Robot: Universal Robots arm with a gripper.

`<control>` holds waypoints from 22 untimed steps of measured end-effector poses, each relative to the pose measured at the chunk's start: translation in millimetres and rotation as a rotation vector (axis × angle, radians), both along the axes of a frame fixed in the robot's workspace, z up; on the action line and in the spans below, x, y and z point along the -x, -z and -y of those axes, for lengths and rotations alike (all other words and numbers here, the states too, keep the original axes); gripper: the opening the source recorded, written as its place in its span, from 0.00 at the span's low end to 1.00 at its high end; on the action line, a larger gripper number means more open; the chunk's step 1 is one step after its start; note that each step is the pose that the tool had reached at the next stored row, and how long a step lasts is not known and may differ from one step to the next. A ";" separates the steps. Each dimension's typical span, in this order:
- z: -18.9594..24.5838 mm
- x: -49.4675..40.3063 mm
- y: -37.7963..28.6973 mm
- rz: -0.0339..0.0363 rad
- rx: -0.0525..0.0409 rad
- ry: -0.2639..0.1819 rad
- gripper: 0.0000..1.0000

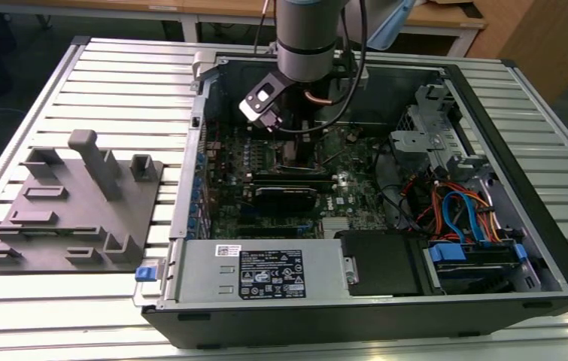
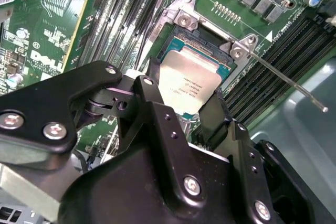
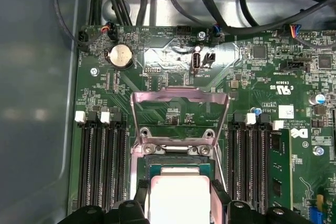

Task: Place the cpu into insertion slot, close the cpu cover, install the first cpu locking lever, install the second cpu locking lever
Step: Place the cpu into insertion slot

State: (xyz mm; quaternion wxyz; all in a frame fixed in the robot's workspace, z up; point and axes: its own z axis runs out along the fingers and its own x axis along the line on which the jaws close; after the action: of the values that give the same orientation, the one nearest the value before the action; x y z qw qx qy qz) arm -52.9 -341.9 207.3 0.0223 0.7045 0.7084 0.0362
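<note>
I am hanging straight over the insertion slot (image 2: pixel 201 39), near the far wall of the computer case (image 1: pixel 384 301) in the exterior view, with the motherboard (image 3: pixel 252 77) lying flat under me. The cpu (image 2: pixel 191 77) is sitting directly between my fingers (image 2: pixel 152 95), so nothing is lying off to either side of my gripper (image 2: pixel 182 103). The chip is square, with no long axis to favour, and its edges are running roughly parallel to the slot's rim. My jaws are closed in on two opposite edges of it, one finger on each, and I am judging that as a grip rather than a mere touch. Whether the chip is already resting in the slot or hovering just above it I cannot tell. The cpu cover (image 3: pixel 181 94) is standing swung open at one edge of the slot, clear of the chip. A thin locking lever (image 2: pixel 283 80) is sticking out unlatched beside the slot.
</note>
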 end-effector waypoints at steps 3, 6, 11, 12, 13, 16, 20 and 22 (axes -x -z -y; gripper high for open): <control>-0.5 0.9 2.3 0.0000 0.0000 0.000 0.54; -1.3 0.9 4.9 -0.0001 0.0000 0.000 0.54; -1.8 0.9 9.1 -0.0003 0.0000 0.012 0.54; -1.8 0.9 10.3 -0.0004 0.0001 0.012 0.54; -1.8 0.9 11.5 -0.0004 0.0001 0.012 0.54; -2.5 1.0 14.0 -0.0006 0.0003 0.012 0.54; -4.3 0.6 15.1 -0.0004 -0.0001 0.012 0.54; -4.5 0.7 15.2 -0.0004 -0.0001 0.012 0.54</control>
State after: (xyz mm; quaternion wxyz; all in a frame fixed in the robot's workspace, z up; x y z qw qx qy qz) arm -53.6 -337.4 192.0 0.0224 0.7088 0.7041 0.0360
